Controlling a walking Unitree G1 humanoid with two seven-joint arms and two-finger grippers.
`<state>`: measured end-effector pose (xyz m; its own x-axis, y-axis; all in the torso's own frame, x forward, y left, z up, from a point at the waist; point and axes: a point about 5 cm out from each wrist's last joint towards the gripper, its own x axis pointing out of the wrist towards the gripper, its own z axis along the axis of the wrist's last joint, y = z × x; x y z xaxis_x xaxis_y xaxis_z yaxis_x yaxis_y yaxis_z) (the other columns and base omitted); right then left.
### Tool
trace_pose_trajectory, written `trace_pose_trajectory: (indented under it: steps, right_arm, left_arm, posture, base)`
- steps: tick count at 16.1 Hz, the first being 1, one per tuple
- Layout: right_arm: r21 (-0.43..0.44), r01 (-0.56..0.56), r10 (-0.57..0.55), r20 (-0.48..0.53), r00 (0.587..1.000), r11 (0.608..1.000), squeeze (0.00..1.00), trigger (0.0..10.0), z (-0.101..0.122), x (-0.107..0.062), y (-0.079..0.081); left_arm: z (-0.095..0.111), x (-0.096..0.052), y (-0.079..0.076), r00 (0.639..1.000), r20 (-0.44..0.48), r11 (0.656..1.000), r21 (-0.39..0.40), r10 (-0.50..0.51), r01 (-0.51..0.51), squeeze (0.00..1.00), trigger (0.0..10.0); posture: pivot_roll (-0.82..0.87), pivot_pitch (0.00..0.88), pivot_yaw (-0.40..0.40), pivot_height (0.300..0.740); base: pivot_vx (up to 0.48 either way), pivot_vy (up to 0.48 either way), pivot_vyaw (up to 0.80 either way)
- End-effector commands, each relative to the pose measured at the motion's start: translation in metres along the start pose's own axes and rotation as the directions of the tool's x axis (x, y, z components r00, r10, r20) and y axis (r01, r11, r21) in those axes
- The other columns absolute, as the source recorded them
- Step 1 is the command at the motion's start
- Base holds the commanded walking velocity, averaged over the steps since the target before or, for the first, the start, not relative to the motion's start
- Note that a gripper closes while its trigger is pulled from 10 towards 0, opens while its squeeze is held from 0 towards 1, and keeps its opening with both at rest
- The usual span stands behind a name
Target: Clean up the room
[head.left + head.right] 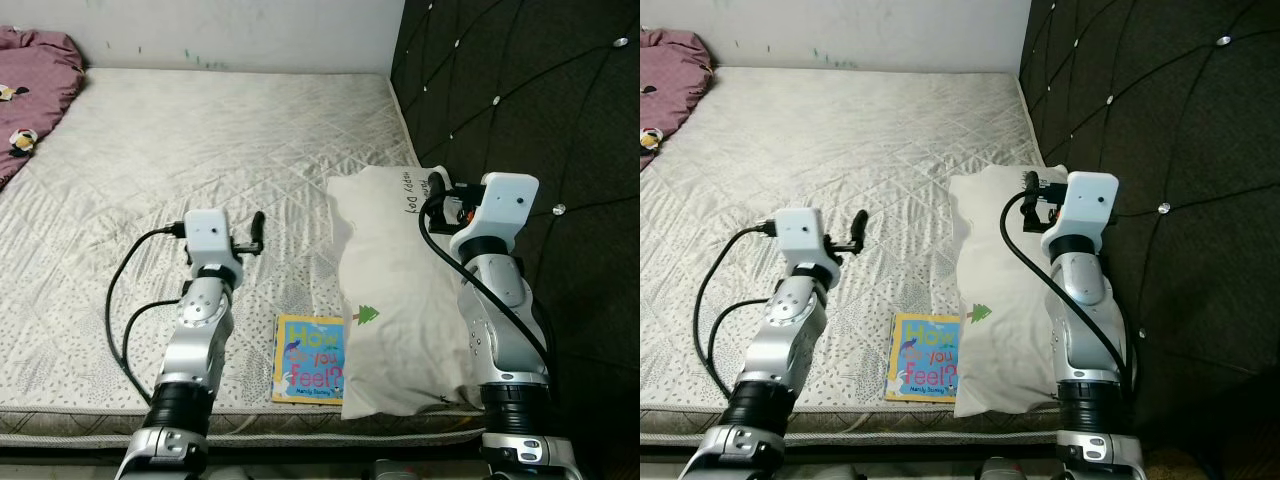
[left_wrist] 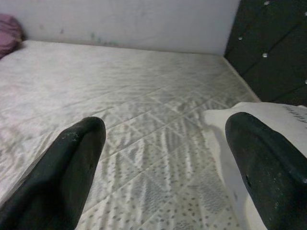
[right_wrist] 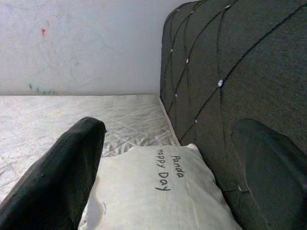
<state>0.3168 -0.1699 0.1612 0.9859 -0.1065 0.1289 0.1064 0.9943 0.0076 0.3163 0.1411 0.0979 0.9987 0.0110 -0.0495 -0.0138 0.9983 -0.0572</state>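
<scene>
A white pillow [image 1: 400,300] printed "Happy Panda Day" lies on the mattress [image 1: 200,140] along the dark headboard [image 1: 520,90]. A colourful children's book [image 1: 309,358] lies flat at the bed's near edge, touching the pillow's left side. My left gripper [image 1: 257,232] hovers open over bare mattress, just beyond the book and left of the pillow; its fingers [image 2: 72,163] stand wide apart with nothing between them. My right gripper [image 1: 440,188] is held open above the pillow's far end [image 3: 158,191], close to the headboard, and is also empty.
A maroon blanket [image 1: 30,90] is bunched at the far left corner of the bed. A white wall [image 1: 220,30] runs along the far side. The quilted headboard closes off the right side. The bed's front edge [image 1: 240,418] is just below my arms.
</scene>
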Motion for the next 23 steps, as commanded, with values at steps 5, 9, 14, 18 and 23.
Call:
trace_pose_trajectory:
  steps: [5,9,14,18,23]
  right_arm:
    - [-0.02,-0.024,0.025,0.022,0.999,1.0,0.0,10.0,0.006,0.014,0.005]
    - [-0.003,-0.04,0.04,0.014,0.999,0.999,0.0,10.0,-0.005,0.002,0.009]
    - [-0.018,-0.053,0.052,-0.069,0.996,0.998,0.0,10.0,-0.03,-0.012,0.006]
    - [-0.029,-0.069,0.066,-0.091,0.994,0.997,0.0,10.0,-0.041,-0.023,0.007]
    - [-0.059,-0.058,0.049,-0.148,0.988,0.997,0.0,10.0,-0.057,-0.035,-0.001]
  left_arm:
    - [0.004,0.0,0.011,0.997,0.019,0.997,-0.007,0.072,-0.072,0.0,10.0]
    - [0.003,-0.01,0.014,0.997,-0.008,0.996,-0.044,0.078,-0.079,0.0,10.0]
    - [-0.006,-0.035,0.016,0.999,-0.028,0.999,-0.028,0.04,-0.041,0.0,10.0]
    - [-0.001,-0.047,0.022,1.0,0.017,0.999,0.042,-0.014,0.013,0.0,10.0]
    - [0.011,-0.047,0.008,0.995,0.027,0.995,-0.01,-0.097,0.097,0.0,10.0]
  posture:
    - [-0.09,0.0,-0.054,0.74]
    - [-0.03,0.0,-0.081,0.74]
    - [0.03,0.0,-0.068,0.74]
    - [0.02,0.0,-0.043,0.74]
    - [0.02,0.0,-0.027,0.74]
  base:
    - [0.0,0.0,0.0]
    - [0.0,0.0,0.0]
    - [0.0,0.185,0.0]
    - [0.0,0.48,-0.23]
    - [0.0,0.48,-0.25]
